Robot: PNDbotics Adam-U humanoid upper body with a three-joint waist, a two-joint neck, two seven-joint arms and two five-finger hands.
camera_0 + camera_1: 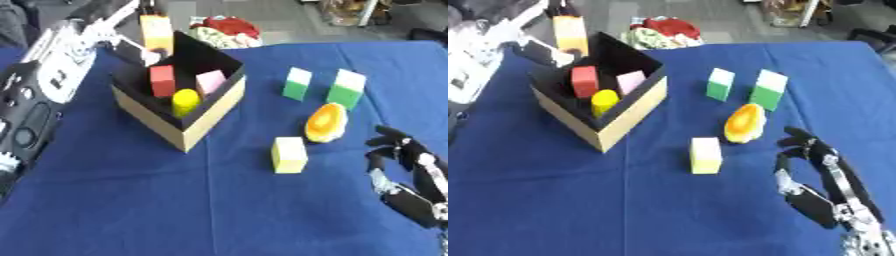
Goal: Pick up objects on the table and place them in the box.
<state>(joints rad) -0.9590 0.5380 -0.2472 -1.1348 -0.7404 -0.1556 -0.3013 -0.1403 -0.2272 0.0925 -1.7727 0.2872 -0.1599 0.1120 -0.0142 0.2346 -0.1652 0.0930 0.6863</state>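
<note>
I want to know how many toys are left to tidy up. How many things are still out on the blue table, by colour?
Green and white blocks: 2
Yellow blocks: 1
Orange and yellow rounded things: 1
Total: 4 still outside the box.

One box [206,120] holds three pieces: a red block [162,80], a pink block [210,81] and a yellow cylinder [185,102]. On the cloth lie two green-and-white blocks [297,83] [346,88], one yellow block [289,155] and one orange piece [326,122].
</note>
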